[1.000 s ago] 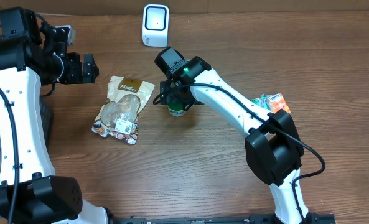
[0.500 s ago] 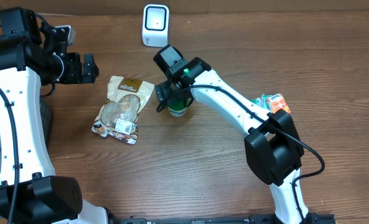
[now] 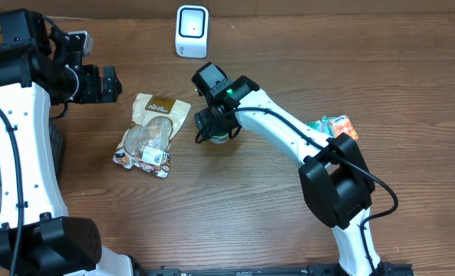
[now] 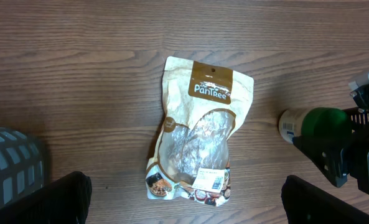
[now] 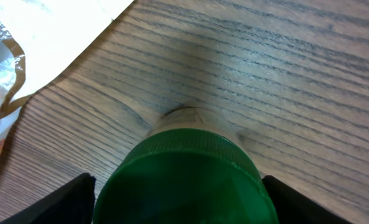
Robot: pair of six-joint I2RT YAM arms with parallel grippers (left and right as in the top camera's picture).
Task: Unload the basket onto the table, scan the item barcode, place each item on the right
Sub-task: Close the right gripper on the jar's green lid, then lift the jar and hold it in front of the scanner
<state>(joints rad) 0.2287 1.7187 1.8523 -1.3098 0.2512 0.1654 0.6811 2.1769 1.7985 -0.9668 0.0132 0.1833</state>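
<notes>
Right arm: base at the near right edge of the table (image 3: 235, 215), reaching up and left across it, wrist pitched down. Right gripper (image 3: 218, 132) sits over the green-capped bottle (image 3: 221, 139), which is mid-table, just right of the PanTree snack pouch (image 3: 152, 132) and not touching it. In the right wrist view the fingers (image 5: 69, 202) straddle the green cap, one on each side, spread wide. They're right up against the cap's edges, but I can't tell if they're actually pressing on it. The bottle is standing upright, though overhead the gripper hides most of it.

Left arm: folded back at the far left, wrist pitched down, left gripper (image 3: 110, 84) pointing mostly down beside the pouch, in the air, jaws fully spread with nothing between them.

Barcode scanner (image 3: 192, 31) is at the far edge, well apart from the bottle. A few snack packets (image 3: 334, 125) lie to the right, partly behind the right arm's elbow.
</notes>
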